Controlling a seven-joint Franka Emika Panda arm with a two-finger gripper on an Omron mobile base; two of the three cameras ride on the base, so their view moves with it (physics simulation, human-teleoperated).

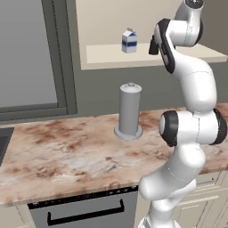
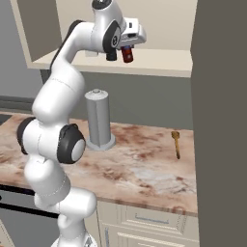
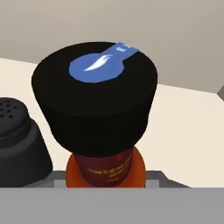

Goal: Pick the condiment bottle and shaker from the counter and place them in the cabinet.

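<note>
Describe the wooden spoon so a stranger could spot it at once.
Find the marbled counter below the beige cabinet. Near its right end, beside the dark panel, lies the small wooden spoon. It lies flat and brown, unlike the upright tall grey cylinder.

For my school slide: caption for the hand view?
Gripper holding red condiment bottle over cabinet shelf, beside black shaker.

Arm raised high, end effector [image 2: 126, 52] clamped tight.

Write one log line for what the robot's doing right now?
gripper: shut on bottle | place: over cabinet shelf | shaker: beside bottle | bottle: not yet released
</note>
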